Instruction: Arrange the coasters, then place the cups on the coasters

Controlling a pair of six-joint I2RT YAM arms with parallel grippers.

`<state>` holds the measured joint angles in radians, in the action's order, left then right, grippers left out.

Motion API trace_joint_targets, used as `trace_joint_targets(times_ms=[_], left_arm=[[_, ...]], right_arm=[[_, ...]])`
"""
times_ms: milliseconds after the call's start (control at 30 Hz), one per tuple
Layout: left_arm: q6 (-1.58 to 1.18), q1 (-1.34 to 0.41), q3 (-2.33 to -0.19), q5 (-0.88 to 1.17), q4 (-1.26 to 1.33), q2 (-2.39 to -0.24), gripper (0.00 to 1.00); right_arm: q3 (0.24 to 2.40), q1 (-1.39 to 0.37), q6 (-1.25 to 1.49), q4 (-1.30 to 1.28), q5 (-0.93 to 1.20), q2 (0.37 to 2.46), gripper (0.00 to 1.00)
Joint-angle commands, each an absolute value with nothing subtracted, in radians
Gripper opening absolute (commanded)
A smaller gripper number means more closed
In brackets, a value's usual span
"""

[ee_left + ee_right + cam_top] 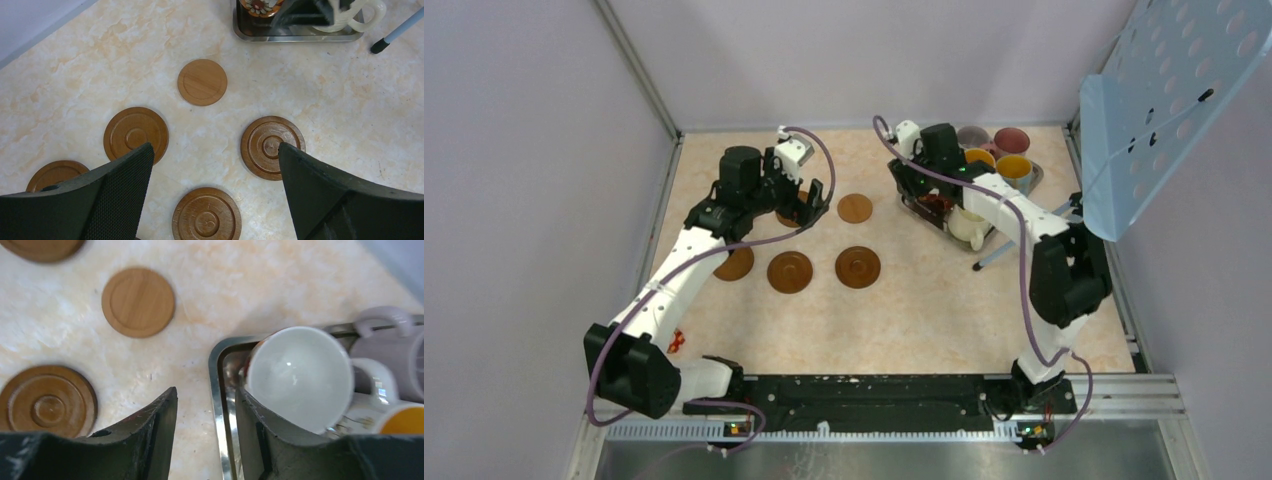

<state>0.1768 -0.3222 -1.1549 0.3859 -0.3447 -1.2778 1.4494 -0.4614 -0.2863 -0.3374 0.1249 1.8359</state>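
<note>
Gaping wide, the left hand (215, 150) hangs above six scattered coasters (202, 82).

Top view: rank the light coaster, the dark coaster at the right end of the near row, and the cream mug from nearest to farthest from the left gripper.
1. light coaster, just right of the left gripper.
2. right-hand dark coaster, in the near row.
3. cream mug, far right, beside the right arm.

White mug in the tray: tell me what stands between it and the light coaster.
Only the raised wall of the metal tray stands between the white mug and the light coaster; nothing else visible lies on that path. The right claw straddles that wall, jaws open.
</note>
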Motion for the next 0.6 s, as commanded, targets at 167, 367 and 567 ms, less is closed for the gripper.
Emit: trace_joint_targets(times_ms=[167,367,567], left_arm=[[0.16,-0.309,-1.156,0.4,-0.313,-1.235,0.99],[0.161,-0.296,-1.151,0.395,-0.322,-1.224,0.99],[0.16,-0.286,-1.143,0.397,-0.325,-1.21,0.99]], right_arm=[[1.435,-0.464,-0.163,-0.41,-0.059,1.72,0.45],[1.43,-0.419,-0.135,-0.443,-0.085,1.748,0.45],[1.429,-0.394,-0.129,-0.443,-0.095,1.784,0.45]])
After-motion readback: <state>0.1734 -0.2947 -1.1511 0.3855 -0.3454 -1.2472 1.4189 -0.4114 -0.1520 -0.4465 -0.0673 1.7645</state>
